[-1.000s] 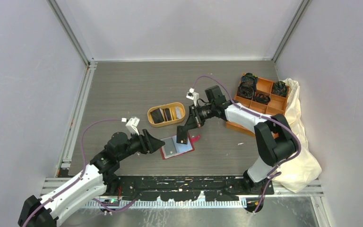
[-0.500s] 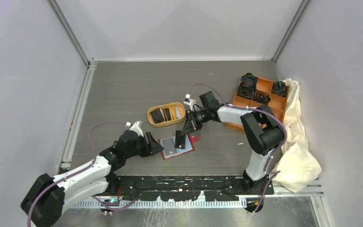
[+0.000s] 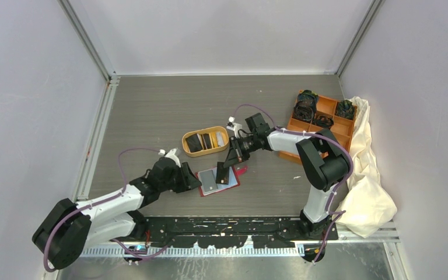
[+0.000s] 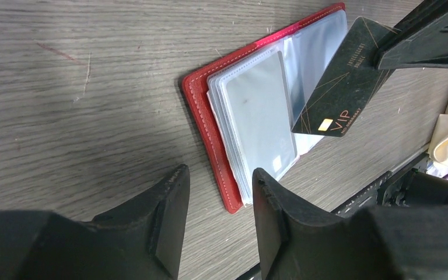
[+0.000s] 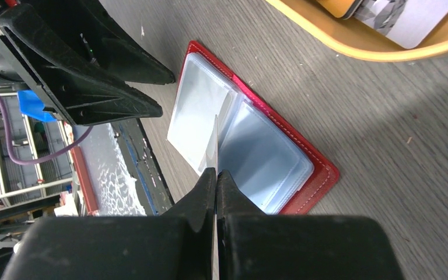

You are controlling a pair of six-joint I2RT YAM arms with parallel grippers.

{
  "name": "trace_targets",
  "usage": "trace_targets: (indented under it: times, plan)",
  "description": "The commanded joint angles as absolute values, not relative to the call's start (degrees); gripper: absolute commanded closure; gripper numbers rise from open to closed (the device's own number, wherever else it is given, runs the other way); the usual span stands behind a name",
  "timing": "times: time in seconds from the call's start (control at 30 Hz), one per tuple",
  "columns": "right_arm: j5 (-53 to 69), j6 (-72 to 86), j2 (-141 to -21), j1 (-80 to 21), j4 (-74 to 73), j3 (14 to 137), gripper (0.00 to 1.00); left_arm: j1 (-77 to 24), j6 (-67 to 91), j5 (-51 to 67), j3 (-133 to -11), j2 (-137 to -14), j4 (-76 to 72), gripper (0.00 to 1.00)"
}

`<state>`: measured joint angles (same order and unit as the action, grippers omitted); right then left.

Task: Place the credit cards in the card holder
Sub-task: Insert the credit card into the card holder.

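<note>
On the grey tabletop (image 3: pixel 151 111) are seen the left gripper (image 4: pixel 219 181), jaws parted and empty beside the opened red card holder (image 4: pixel 256 116), an orange oval tray (image 3: pixel 185 140) loaded with cards (image 3: pixel 207 142), the right gripper (image 5: pixel 216 175) clamped on a black card (image 4: pixel 341 81) above the holder, and an orange box (image 3: pixel 328 114) filled with coiled bands (image 3: pixel 306 108).

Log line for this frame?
right claw shut on black card over open card holder | left claw open, empty | insert pending
</note>
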<state>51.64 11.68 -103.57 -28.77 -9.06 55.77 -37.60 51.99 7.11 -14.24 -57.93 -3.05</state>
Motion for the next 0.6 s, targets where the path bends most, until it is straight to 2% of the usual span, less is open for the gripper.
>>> trace_targets:
  times: [0.0, 0.23, 0.57]
  plan:
    - [49.74, 9.59, -104.29, -28.94, -10.69, 58.47, 0.99, -37.54, 50.01, 7.31, -17.64, -61.06, -4.97, 0.58]
    - [47.31, 6.46, -104.74, -30.22, -14.6, 59.83, 0.99, -37.58, 48.96, 7.65, -20.39, -66.31, -3.43, 0.64]
    - [45.98, 5.97, -106.08, -31.33, -16.16, 60.82, 0.99, -37.65, 48.39, 8.17, -21.86, -70.34, -3.34, 0.84]
